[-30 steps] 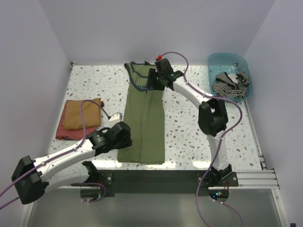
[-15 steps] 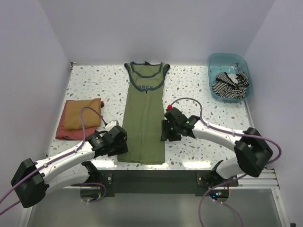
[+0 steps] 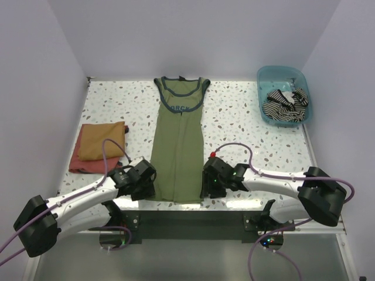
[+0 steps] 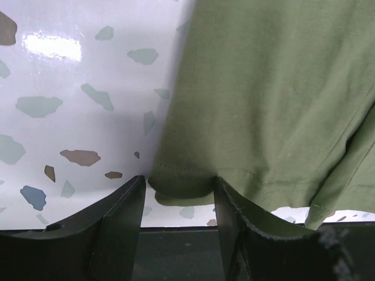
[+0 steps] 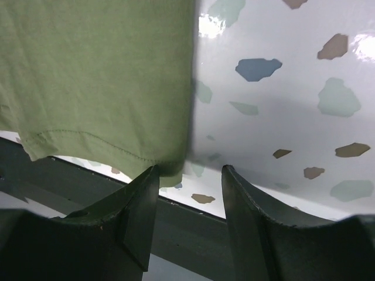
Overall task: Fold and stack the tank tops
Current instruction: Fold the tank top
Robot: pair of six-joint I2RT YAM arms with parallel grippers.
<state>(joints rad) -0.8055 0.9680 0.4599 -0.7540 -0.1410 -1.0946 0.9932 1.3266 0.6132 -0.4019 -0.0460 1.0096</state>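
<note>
Start with the olive-green tank top [image 3: 179, 146], laid lengthwise down the middle of the table [image 3: 246, 129], neck far, hem at the near edge. Leave the striped tank top [image 3: 284, 104] bunched in the blue bin [image 3: 265, 75] at far right for later.

Find the left gripper [image 4: 179, 196] set part-open astride the near-left hem corner, gripping nothing yet. Find the right gripper [image 5: 187, 175] likewise part-open at the near-right corner (cloth only just inside the jaws there). Nudge the right one leftward to take in more hem before closing.

Press down to the tabletop, then pinch through every layer. Close both together and lift only slightly. Carry the hem far toward the neckline in step, keeping the edge taut and square. Avoid dragging the far end out of line.
</note>
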